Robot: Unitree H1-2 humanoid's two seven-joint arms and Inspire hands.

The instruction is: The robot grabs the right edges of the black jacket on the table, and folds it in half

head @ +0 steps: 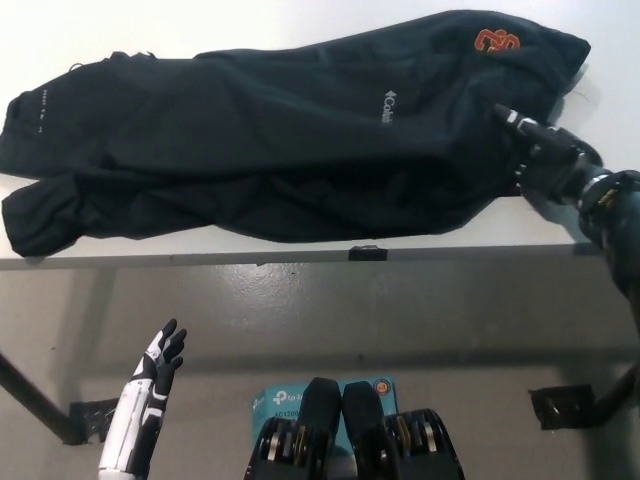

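- Head view: we see black jacket point(290, 140) spread across white table point(300, 245).
- Right hand point(545, 155) at jacket's right edge; we can't tell its grip.
- Left hand point(160, 358) low, fingers apart, empty.

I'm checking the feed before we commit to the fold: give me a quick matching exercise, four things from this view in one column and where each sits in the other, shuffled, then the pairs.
Things:
1. right hand
2. left hand
3. orange logo
4. black jacket

Places:
A. below the table edge, at the lower left
B. spread along the white table
C. at the jacket's right edge
D. on the jacket's upper right part

Pairs: 1-C, 2-A, 3-D, 4-B
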